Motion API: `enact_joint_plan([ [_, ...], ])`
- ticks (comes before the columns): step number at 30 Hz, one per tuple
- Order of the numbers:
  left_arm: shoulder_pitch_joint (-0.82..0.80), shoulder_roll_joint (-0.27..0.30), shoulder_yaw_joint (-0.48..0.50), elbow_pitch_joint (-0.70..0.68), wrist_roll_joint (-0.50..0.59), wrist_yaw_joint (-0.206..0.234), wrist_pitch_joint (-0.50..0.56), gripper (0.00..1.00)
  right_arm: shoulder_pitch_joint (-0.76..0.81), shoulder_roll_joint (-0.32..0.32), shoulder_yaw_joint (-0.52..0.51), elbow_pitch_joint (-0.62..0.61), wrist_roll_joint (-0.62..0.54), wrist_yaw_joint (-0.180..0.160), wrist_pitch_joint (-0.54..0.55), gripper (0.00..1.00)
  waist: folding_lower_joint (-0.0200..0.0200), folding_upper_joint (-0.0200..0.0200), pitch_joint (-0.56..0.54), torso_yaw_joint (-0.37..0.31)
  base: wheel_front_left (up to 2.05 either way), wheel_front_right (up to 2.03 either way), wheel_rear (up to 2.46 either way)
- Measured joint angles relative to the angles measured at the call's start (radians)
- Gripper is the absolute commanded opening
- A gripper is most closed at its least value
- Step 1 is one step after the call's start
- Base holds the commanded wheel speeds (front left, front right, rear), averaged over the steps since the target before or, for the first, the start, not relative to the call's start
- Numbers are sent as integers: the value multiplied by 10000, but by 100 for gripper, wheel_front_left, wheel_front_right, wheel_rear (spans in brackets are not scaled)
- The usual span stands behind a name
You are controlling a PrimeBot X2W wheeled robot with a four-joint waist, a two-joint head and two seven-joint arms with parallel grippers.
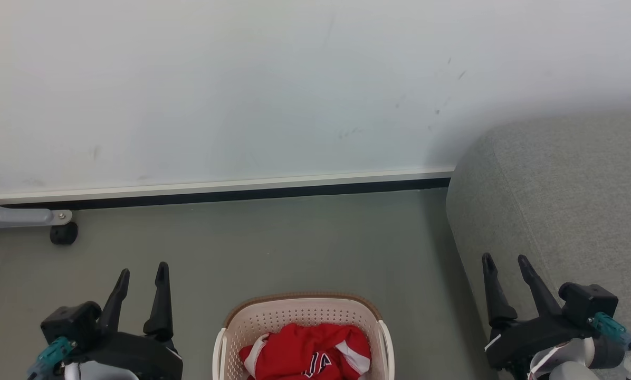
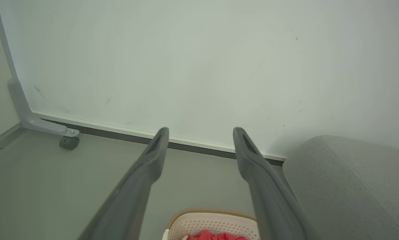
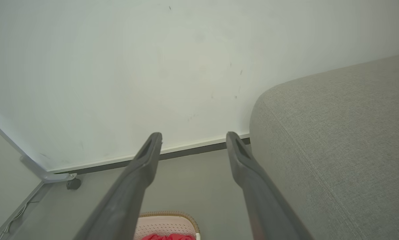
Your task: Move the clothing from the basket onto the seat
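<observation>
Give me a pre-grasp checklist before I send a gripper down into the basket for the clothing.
1. Left gripper open, holding nothing: ok.
2. Right gripper open, holding nothing: ok.
3. Clothing lies uncovered in the basket, between the two grippers: ok.
4. Seat stands to the right of the basket, beside the right gripper: ok.
5. Number of garments and the basket's near end: cannot tell, cut off at the head view's bottom edge.
</observation>
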Motion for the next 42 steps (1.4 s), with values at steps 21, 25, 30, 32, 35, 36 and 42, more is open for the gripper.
enact_joint_plan([
  [21,15,84,-357,79,2383,577,-372,100,-170,-203,830,199,-2372,-464,-790,100,0,0,-64,38,0,0,0],
  [25,17,79,-351,79,2401,577,-372,100,-170,-201,840,199,-2382,-464,-790,100,0,1,-61,39,0,0,0],
  [30,21,77,-334,79,2405,577,-368,100,-170,-194,828,209,-2382,-464,-790,100,0,1,-43,42,0,0,0],
  [32,21,75,-322,79,2428,579,-357,100,-170,-188,817,209,-2382,-464,-790,100,0,1,-32,44,0,0,0],
  [35,24,71,-297,73,2594,579,-357,100,-170,-176,779,199,-2378,-464,-790,100,0,1,-5,45,0,0,0],
  [36,25,69,-297,67,2610,579,-357,100,-170,-174,757,198,-2376,-464,-790,100,0,1,2,44,0,0,0],
  [42,129,63,-236,-192,2665,579,-355,100,-171,-134,746,-102,-2364,-464,-794,100,0,1,182,-1,0,0,0],
])
